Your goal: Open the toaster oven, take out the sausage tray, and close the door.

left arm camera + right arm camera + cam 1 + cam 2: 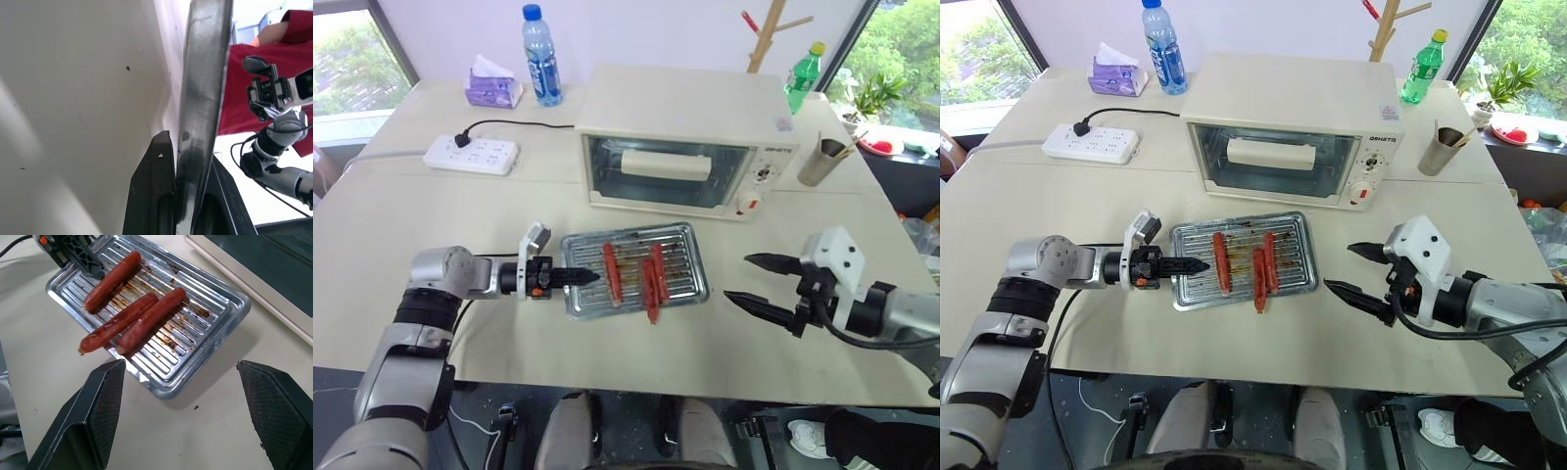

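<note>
— Left gripper [576, 277], the pair of black fingers on the silver arm: what has it got?

— Its fingers are pinched tight on the left rim of the sausage tray [685, 285], a shiny silver ribbed rectangular metal pan. In the left wrist view the thin metal edge [198, 117] runs straight up between the two black fingers [151, 191].

— And where is that tray?

— Held just above the pale beige table [431, 225], just in front of the toaster oven [680, 108], a boxy cream-white countertop box with a glass front. Three red sausages [142, 320] lie on the ribs; one pokes out over the near edge. Brown grease marks streak the metal.

— The oven's door [666, 171]?

— The white-framed glass panel stands upright and looks closed, with its white bar handle [667, 164] across the window. I can't quite judge the seam at this angle, so it may not be fully latched.

— Right gripper [752, 281]?

— Spread wide and holding nothing, hovering over bare table to the right of the tray, well apart from it, fingertips aimed toward the tray.

— Anything else on the table?

— A white power strip [471, 154], a clear water bottle with a blue cap [539, 57], a purple tissue pack [491, 86], a green bottle [803, 76] and a metal cup of sticks [824, 160], all toward the back.
</note>
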